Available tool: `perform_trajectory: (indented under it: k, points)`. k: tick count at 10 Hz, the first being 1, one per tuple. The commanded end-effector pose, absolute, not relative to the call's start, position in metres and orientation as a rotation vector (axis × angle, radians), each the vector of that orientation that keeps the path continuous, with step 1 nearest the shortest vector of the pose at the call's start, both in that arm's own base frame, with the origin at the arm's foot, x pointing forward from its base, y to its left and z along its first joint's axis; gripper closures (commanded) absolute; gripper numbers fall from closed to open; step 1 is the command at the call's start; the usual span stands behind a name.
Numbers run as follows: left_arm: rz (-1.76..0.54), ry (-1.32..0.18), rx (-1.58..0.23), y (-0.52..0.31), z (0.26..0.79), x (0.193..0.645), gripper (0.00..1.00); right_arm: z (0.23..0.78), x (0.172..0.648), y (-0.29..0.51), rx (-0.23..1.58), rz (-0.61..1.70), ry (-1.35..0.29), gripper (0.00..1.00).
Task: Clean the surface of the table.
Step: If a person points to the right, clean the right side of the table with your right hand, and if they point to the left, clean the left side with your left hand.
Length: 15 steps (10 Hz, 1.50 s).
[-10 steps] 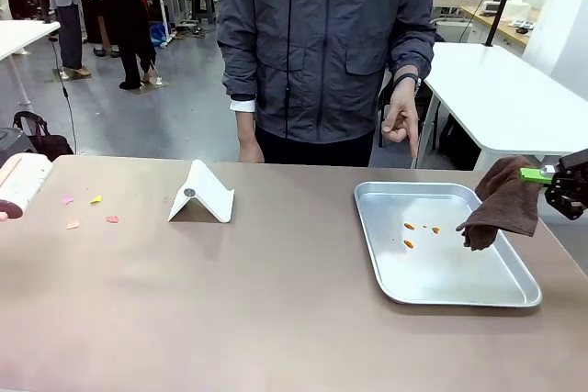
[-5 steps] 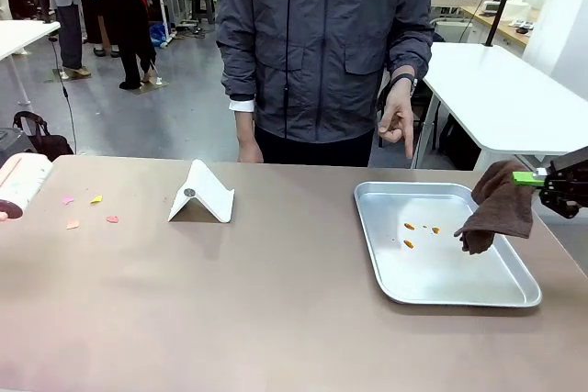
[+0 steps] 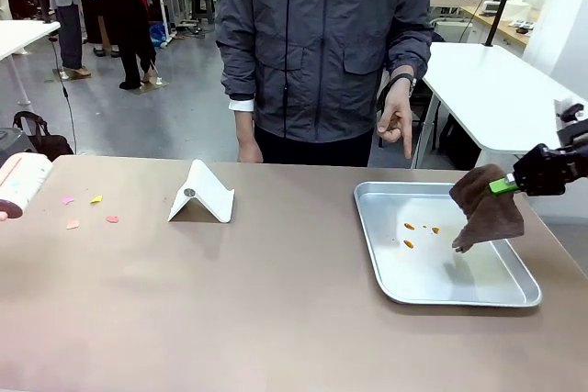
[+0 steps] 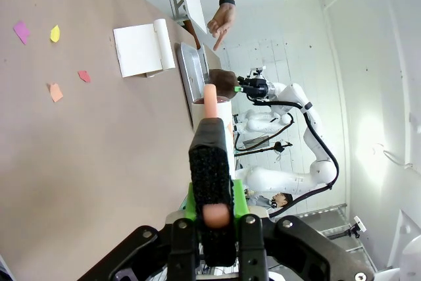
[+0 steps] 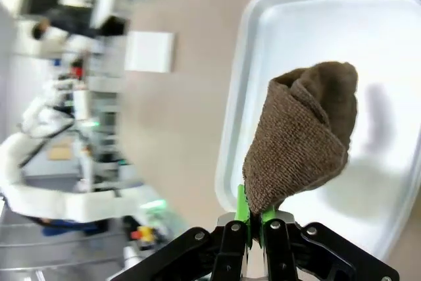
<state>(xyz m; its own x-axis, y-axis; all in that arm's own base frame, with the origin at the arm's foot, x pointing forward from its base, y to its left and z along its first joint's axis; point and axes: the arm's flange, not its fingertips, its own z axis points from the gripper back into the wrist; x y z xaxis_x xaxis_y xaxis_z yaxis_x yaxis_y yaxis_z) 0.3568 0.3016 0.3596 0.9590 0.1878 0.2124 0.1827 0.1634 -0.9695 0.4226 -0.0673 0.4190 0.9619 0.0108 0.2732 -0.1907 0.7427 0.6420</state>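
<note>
The right pincer (image 3: 505, 184) is clamped on a brown cloth (image 3: 485, 210) that hangs below it over a metal tray (image 3: 386, 259). The left pincer (image 4: 212, 210) grips a roller (image 4: 211, 156) by its handle. The counter (image 3: 276, 309) spreads beneath both, with paper scraps (image 3: 111, 219) near the roller.

Right gripper (image 3: 503, 184) hovering at right edge, jaws pinching cloth (image 3: 487, 213); left gripper (image 4: 214, 207), jaws apparently clamped on handle (image 4: 210, 162)

Tray (image 3: 441, 273): no readable txt.
White stand (image 3: 204, 195): no readable txt.
Table (image 3: 276, 300): no txt, nos. or brands.
</note>
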Motion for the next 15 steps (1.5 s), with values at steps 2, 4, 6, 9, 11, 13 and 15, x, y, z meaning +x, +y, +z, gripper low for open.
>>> perform_trajectory:
  k: [2,4,6,9,11,13,15]
  points:
    - [-0.007,-0.31,-1.408,0.301,0.365,0.354,1.0,0.398,0.449,-0.058,0.549,0.154,-0.321,0.93]
    - [-0.007,-0.31,-1.408,0.301,0.365,0.354,1.0,0.376,0.467,-0.051,0.492,0.182,-0.307,0.93]
    - [-0.007,-0.31,-1.408,0.301,0.365,0.354,1.0,0.351,0.481,-0.04,0.483,0.211,-0.244,0.93]
    - [-0.007,-0.31,-1.408,0.301,0.365,0.354,1.0,0.321,0.497,-0.015,0.515,0.224,-0.148,0.93]
    - [-0.007,-0.31,-1.408,0.301,0.365,0.354,1.0,0.311,0.504,-0.001,0.523,0.239,-0.115,0.93]
    - [-0.007,-0.31,-1.408,0.301,0.365,0.354,1.0,0.304,0.515,0.019,0.563,0.227,-0.097,0.93]
    - [-0.007,-0.31,-1.408,0.301,0.365,0.354,1.0,0.299,0.518,0.039,0.589,0.269,-0.059,0.93]
